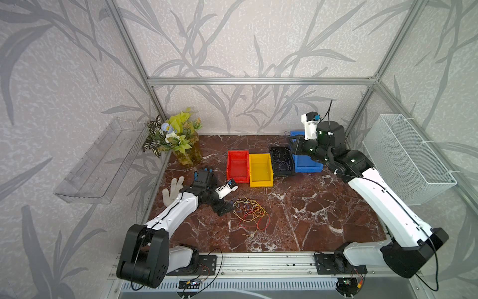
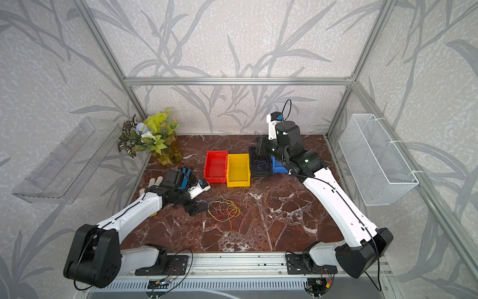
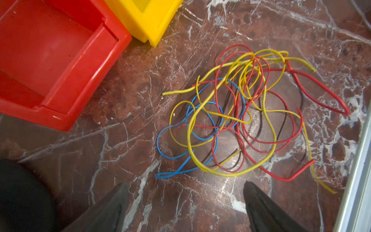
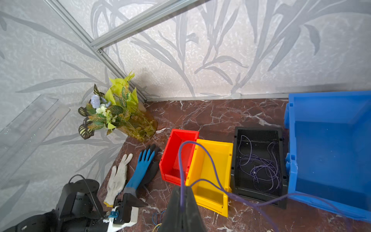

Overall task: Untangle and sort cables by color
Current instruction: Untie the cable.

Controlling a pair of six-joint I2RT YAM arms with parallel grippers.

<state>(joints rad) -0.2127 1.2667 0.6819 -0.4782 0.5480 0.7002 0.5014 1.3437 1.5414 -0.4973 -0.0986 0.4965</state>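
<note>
Our wide-open left gripper [image 3: 185, 184] faces a limp, snag-prone tangle of thin red, yellow, blue cables [image 3: 230, 120]; we'd pinch a free end. Our right gripper [image 4: 183, 188] clamps a thin purple wire [image 4: 179, 164].

Bright even light; soft shadows; edges distorted; wrist foregrounds blurred.

Bare marble [image 1: 323, 207] right of cables [image 1: 249, 213], bins [image 1: 261, 184] behind

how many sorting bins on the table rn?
4, side by side in one row near the back wall, from the robot's left to right: red bin, yellow bin, black bin with purple cables inside, blue bin. None looks hidden.
</note>
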